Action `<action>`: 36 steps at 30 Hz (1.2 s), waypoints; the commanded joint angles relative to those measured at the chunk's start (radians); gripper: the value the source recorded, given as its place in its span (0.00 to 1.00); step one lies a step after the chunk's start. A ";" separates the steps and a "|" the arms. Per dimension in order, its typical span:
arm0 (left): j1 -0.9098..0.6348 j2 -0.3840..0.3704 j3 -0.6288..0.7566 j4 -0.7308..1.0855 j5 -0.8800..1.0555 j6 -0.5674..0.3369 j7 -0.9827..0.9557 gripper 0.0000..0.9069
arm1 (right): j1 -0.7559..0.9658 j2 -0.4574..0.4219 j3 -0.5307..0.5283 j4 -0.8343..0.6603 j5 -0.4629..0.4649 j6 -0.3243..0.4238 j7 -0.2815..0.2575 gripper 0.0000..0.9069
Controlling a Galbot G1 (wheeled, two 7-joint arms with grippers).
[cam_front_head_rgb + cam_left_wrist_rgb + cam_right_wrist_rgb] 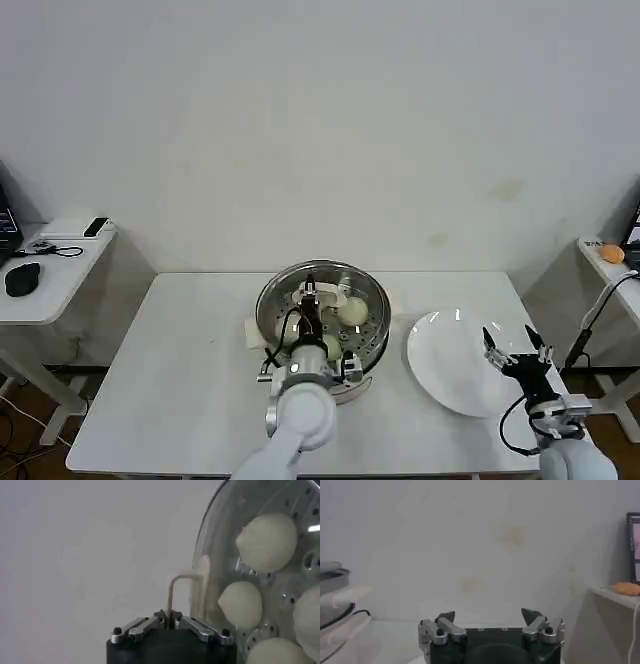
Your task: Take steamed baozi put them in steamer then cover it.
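Your left gripper [170, 616] is clamped on the cover [210, 545] handle, holding it tilted above the steamer [275, 300] with the baozi [352, 311] inside; your right gripper [515, 349], fingers apart, idles over the plate [440, 370].

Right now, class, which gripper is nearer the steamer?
Left. The left gripper is over the steamer, shut on the cover handle. The right gripper hangs open over the plate, off to the side.

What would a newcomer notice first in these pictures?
The left gripper, shut on the cover's handle, holds the glass cover over the steamer at table centre, baozi showing through. The right gripper hangs open over the empty white plate beside it.
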 commanded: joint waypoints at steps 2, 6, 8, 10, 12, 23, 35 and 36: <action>0.003 -0.008 0.006 0.003 0.001 0.000 0.006 0.00 | 0.001 0.003 0.000 -0.008 -0.004 0.004 -0.001 1.00; 0.002 -0.010 0.007 0.012 0.002 0.000 0.003 0.00 | 0.002 0.015 0.001 -0.012 -0.012 0.006 -0.006 1.00; 0.001 -0.009 0.005 0.015 0.002 -0.001 0.000 0.00 | 0.002 0.017 -0.001 -0.011 -0.014 0.006 -0.006 1.00; 0.002 -0.007 0.003 0.013 0.002 -0.001 0.003 0.00 | 0.002 0.016 -0.001 -0.011 -0.015 0.005 -0.007 1.00; 0.004 -0.006 0.002 0.013 0.001 -0.001 0.003 0.00 | 0.003 0.014 -0.001 -0.013 -0.015 0.006 -0.007 1.00; 0.005 -0.004 -0.008 0.025 0.008 -0.003 -0.018 0.00 | 0.003 0.014 -0.001 -0.013 -0.016 0.007 -0.008 1.00; 0.019 -0.003 -0.011 -0.016 -0.047 -0.005 -0.018 1.00 | 0.002 0.016 0.000 -0.014 -0.018 0.007 -0.008 1.00; 0.022 -0.003 -0.011 -0.024 -0.062 -0.005 -0.019 1.00 | 0.003 0.016 0.000 -0.014 -0.019 0.007 -0.008 1.00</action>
